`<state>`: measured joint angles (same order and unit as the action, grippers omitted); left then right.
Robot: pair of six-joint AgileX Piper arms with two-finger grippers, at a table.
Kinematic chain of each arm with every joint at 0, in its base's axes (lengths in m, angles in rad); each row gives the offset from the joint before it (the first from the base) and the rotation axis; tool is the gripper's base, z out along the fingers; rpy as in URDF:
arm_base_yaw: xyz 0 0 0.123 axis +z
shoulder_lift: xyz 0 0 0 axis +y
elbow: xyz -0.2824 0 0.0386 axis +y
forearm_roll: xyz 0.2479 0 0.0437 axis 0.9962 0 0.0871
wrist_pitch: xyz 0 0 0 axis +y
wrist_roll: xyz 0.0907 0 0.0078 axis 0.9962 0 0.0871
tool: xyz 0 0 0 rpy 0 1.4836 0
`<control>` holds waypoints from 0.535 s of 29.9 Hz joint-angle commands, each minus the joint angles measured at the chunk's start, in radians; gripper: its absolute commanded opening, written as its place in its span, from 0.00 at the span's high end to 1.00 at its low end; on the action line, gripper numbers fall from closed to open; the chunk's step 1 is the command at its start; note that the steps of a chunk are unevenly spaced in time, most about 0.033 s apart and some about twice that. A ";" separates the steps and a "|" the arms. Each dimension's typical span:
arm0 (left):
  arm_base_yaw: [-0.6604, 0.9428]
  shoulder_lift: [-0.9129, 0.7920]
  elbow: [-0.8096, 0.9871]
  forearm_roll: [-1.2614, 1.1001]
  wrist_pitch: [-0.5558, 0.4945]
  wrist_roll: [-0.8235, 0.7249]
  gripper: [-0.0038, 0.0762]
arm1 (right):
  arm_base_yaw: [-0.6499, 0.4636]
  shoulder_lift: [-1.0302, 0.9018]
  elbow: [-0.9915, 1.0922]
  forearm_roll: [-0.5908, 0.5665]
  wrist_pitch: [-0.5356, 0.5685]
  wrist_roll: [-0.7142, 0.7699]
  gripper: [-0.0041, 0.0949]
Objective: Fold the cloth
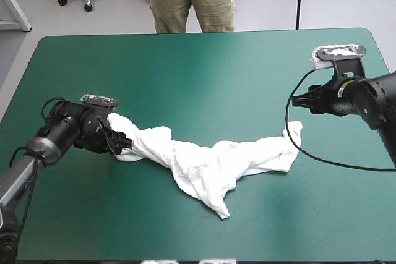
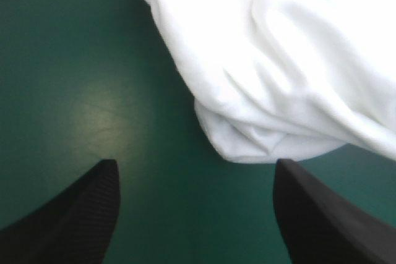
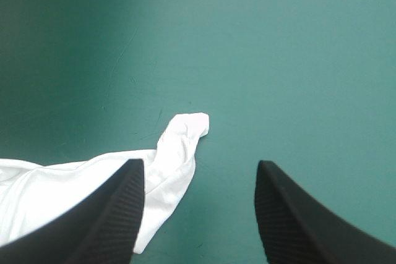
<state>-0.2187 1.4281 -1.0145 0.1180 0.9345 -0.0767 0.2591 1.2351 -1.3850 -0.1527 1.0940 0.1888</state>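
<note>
The white T-shirt (image 1: 204,162) lies stretched in a crumpled band across the teal-green table, from front left to right. My left gripper (image 1: 117,140) is low at the shirt's left end, open, its black fingers (image 2: 80,214) apart. A rounded fold of the T-shirt (image 2: 278,91) lies just ahead of it, nothing between the fingers. My right gripper (image 1: 297,99) hovers above the table beyond the shirt's right end, open. In the right wrist view a corner of the T-shirt (image 3: 185,129) shows ahead of one of the fingers (image 3: 99,221), untouched.
The teal-green table (image 1: 204,72) is bare behind the shirt. A pointed fold of the shirt (image 1: 219,205) reaches toward the table's front edge. A black cable loops from my right arm through the air over the shirt's right end.
</note>
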 commanded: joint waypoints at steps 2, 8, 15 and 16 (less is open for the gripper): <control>0.000 0.058 -0.023 -0.006 -0.028 0.004 0.32 | 0.001 -0.023 -0.033 -0.031 -0.044 -0.009 0.44; 0.000 0.166 -0.023 -0.107 -0.076 0.077 0.34 | 0.001 -0.018 -0.022 -0.031 -0.052 -0.009 0.44; 0.000 0.213 -0.023 -0.130 -0.105 0.077 0.74 | 0.001 -0.018 0.014 -0.024 -0.050 -0.009 0.52; 0.000 0.213 -0.023 -0.127 -0.107 0.077 0.87 | 0.001 -0.016 0.016 -0.024 -0.050 -0.009 0.54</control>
<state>-0.2179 1.6395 -1.0308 -0.0271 0.8857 0.0000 0.2591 1.2351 -1.3514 -0.1605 1.0896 0.1888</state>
